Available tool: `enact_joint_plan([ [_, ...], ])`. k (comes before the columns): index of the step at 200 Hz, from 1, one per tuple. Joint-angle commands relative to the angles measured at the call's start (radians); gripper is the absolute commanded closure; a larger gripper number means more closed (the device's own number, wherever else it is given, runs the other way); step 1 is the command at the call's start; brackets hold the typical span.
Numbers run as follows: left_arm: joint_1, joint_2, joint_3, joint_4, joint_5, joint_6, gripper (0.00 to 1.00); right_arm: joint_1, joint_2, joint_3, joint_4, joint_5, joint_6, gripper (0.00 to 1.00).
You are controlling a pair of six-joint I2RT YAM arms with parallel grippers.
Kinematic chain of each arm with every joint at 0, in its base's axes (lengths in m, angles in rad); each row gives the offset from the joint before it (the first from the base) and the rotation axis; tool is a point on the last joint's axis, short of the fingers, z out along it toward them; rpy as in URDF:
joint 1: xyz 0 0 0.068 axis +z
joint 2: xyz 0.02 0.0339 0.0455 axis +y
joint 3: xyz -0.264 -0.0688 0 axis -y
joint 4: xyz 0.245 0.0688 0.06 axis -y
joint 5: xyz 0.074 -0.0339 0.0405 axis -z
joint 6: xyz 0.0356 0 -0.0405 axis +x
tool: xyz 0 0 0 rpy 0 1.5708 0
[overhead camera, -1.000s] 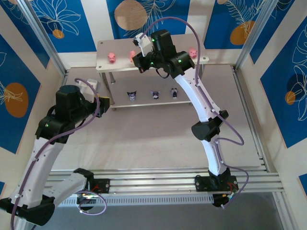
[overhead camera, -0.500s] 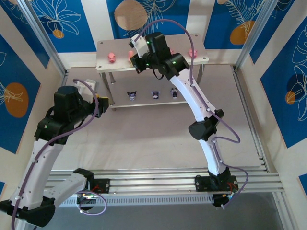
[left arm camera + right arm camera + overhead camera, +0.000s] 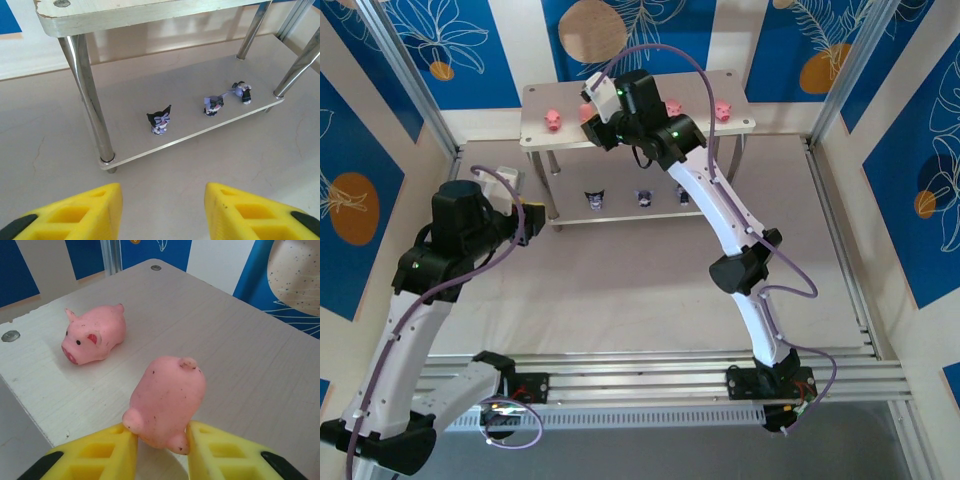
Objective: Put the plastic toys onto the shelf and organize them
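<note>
From the left wrist we are seeing the left gripper [image 3: 162,210] gaping over the table [image 3: 45,130], with three dark figurines [image 3: 159,120] on the shelf's [image 3: 125,12] lower board [image 3: 190,95] beyond. The right wrist is showing a pink pig [image 3: 167,400] on the top board [image 3: 235,360] between the right gripper's [image 3: 160,432] fingers; clamped or freed, we cannot tell. Blue patterned walls [image 3: 670,35] are ringing the table.

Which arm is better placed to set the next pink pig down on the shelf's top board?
Right. The right gripper is over the top board with a pink pig between its fingers; the left gripper sits open, facing the lower board.
</note>
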Motion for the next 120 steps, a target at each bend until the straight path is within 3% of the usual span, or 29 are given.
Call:
enact_joint_plan([
  [1,0.02,-0.015,-0.009,0.013,0.025,0.001,0.53,0.004,0.014,0.031,0.032,0.021,-0.013,0.68],
  [55,0.027,-0.016,-0.012,0.013,0.03,0.002,0.53,-0.002,0.018,0.032,0.04,0.04,-0.012,0.6],
  [120,0.032,-0.015,-0.016,0.02,0.041,0.0,0.52,-0.005,0.005,0.035,0.046,0.035,0.014,0.58],
])
